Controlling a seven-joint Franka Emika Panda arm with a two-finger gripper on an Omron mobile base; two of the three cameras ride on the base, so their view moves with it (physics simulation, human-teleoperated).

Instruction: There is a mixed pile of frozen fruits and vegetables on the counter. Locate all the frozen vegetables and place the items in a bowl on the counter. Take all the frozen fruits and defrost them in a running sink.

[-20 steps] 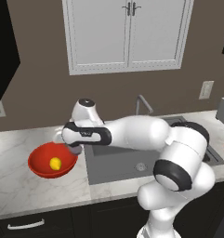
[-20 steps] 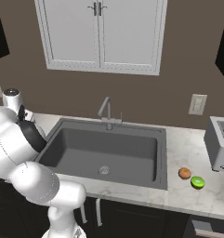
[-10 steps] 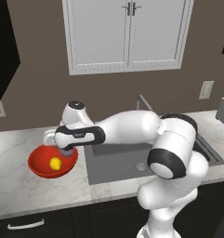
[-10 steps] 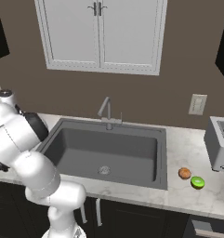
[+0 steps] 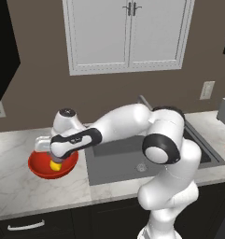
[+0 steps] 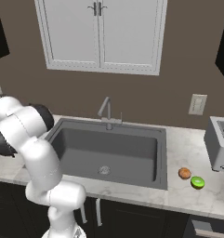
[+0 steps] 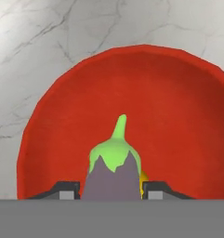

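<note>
The red bowl (image 5: 38, 170) sits on the marbled counter (image 5: 16, 191) left of the sink (image 5: 115, 159). My gripper (image 5: 52, 158) hangs just above the bowl (image 7: 178, 107), shut on a dull purple-grey eggplant piece (image 7: 114, 174) with a green cap. That piece stands between my fingertips (image 7: 67, 189), its tip pointing into the bowl. A small yellow piece (image 5: 54, 165) lies inside the bowl and peeks out behind the eggplant (image 7: 143, 179). A bright green round fruit (image 6: 197, 182) and an orange-brown one (image 6: 184, 173) lie on the counter right of the sink (image 6: 108, 153).
A thin metal faucet (image 6: 105, 109) rises behind the sink. A toaster (image 6: 220, 144) stands at the far right of the counter, close behind the two fruits. A white-framed window is set in the wall above. Dark cabinets run below the counter.
My arm has swung left and lowered, bringing the hand from beside the bowl's right rim to right over the bowl. The yellow piece and the two fruits have stayed put.
</note>
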